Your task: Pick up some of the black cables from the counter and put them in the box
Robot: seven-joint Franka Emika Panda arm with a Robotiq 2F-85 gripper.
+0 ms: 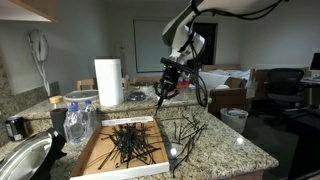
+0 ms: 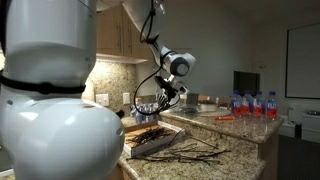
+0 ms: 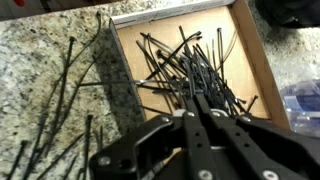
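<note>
Wrist view gives us the gripper (image 3: 198, 108) with its two fingers pressed together, hanging over the box (image 3: 262, 62). Black cables (image 3: 185, 65) lie heaped inside that box, and some strands fan out right at the fingertips; we cannot tell whether any is pinched. More of them sprawl on the counter (image 3: 45, 55) just beside the box's wall.
</note>
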